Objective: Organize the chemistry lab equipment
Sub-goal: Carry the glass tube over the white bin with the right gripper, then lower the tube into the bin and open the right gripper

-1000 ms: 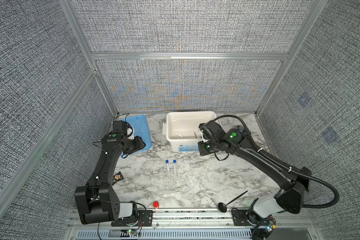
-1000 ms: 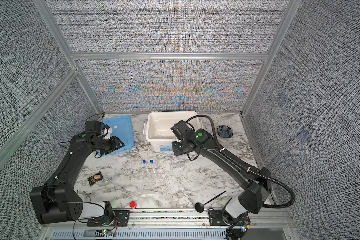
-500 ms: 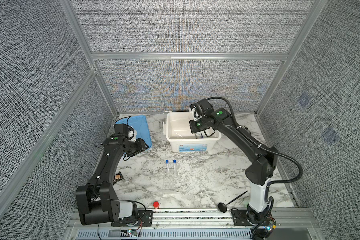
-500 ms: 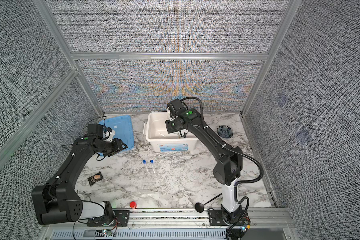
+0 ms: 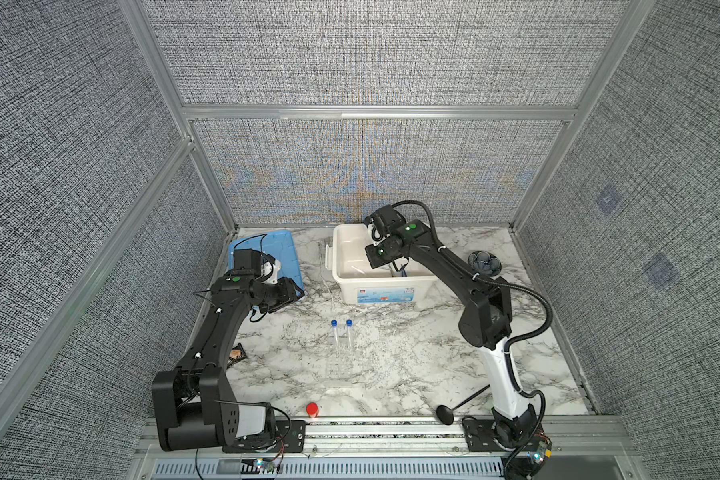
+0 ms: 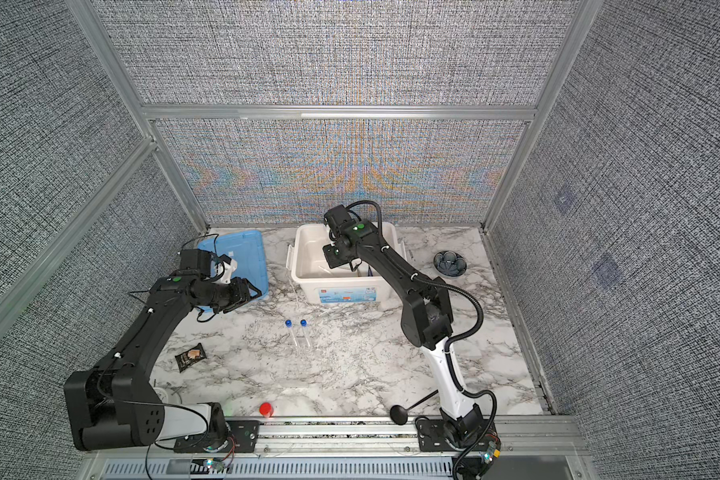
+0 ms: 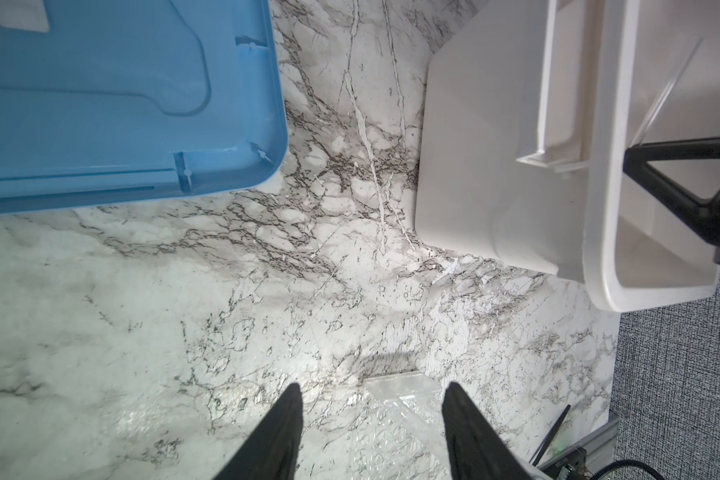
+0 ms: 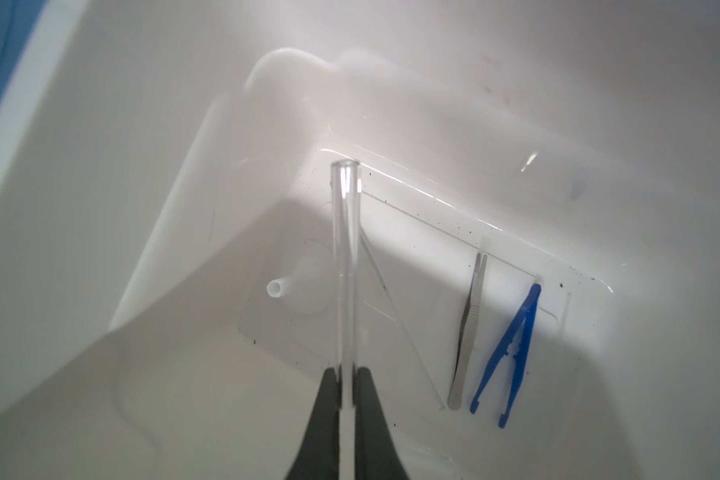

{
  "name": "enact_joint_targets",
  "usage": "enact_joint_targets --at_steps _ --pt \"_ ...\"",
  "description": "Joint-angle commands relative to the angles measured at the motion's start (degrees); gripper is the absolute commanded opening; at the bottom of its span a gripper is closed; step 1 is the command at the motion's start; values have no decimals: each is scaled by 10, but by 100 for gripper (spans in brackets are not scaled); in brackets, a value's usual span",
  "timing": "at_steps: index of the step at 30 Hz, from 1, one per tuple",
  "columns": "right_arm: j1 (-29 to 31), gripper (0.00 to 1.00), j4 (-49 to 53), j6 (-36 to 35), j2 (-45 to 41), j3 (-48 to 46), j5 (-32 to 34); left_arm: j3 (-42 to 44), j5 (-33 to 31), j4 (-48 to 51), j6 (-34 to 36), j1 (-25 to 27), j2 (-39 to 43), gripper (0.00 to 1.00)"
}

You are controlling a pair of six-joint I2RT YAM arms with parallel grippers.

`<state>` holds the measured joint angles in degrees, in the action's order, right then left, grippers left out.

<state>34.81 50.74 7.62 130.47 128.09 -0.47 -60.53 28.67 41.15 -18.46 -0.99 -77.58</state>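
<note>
R pincer [image 8: 348,376] clenched on a thin clear glass tube [image 8: 346,249], inside the white plastic bin [image 5: 344,270] — tube's far end near a bin corner; on the bin floor by it: silver metal tweezers [image 8: 468,332] just beside dark blue plastic forceps [image 8: 512,353], and a thin clear rod [image 8: 395,316] slanting close to the tube; L pincer [image 7: 373,388] released, nothing betw. its fingers, above the marble worktop [image 7: 184,311] betw. flat blue plastic lid [image 7: 100,104] and bin; two clear blue-capped tubes [image 5: 335,332] side by side mid-worktop — well apart from both pincers; black long-handled ladle [image 5: 454,409] at front edge; grey-blue flower-shaped dish [image 5: 484,262] right of bin.
</note>
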Motion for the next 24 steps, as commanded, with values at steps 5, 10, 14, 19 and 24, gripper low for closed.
enact_joint_targets --at_steps 5,10,14,19,24 --pt "-6 5 -7 -3 40 9 -2 -5 5 -2 2 1 -3 56" --pt "-14 5 -17 8 68 13 0 -4 2 -2 -1 1 -6 56" --pt "-17 5 -23 14 89 14 2 -13 -17 13 -2 1 -16 56" --pt "-22 5 -34 35 107 3 -3 -10 -18 10 -6 1 -15 56" --pt "-24 6 -35 44 120 -1 -2 -7 -28 9 -8 1 -9 56"
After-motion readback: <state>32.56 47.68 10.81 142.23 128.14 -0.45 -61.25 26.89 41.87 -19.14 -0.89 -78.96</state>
